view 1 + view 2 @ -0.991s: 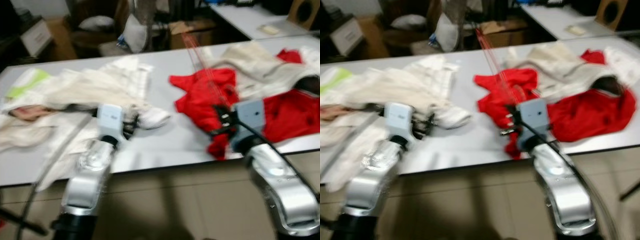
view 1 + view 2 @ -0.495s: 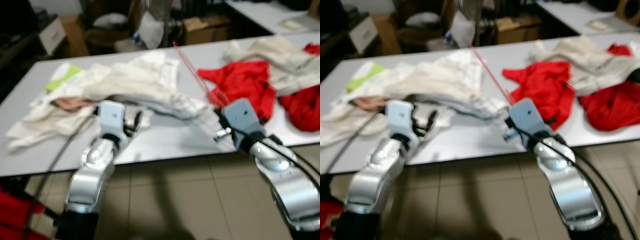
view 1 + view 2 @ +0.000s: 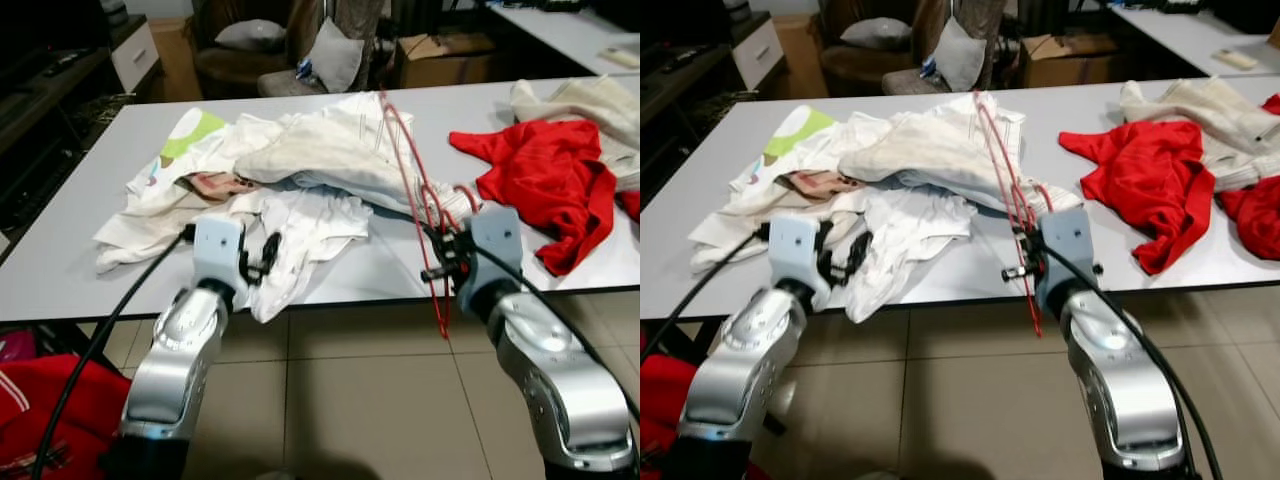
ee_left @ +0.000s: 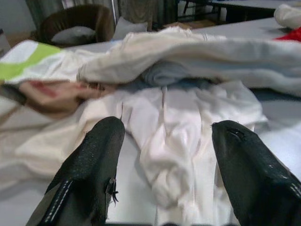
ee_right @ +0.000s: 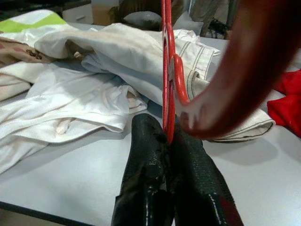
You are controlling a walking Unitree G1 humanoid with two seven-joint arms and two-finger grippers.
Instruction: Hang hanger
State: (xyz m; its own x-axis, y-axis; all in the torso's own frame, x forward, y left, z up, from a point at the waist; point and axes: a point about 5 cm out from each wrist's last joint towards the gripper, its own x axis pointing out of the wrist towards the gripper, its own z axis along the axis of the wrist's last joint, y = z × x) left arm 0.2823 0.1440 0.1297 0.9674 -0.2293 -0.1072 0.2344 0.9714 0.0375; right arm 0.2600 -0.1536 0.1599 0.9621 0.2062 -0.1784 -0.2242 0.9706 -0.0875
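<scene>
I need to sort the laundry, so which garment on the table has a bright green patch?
The pale garment at the pile's far left end; the others are plain white, cream or red.

On the table [image 3: 60,250] a pile of clothes [image 3: 290,165] lies to the left and a garment [image 3: 545,180] to the right, the hanger [image 3: 415,200] between them, an armchair [image 3: 245,55] behind the table.

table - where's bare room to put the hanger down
Free: the table strip between the white clothes and the red shirt, just ahead of the right pincer gripping the red hanger. Also the far left edge. Crowded: the middle-left, where clothes reach the front edge by the open left pincer.
</scene>
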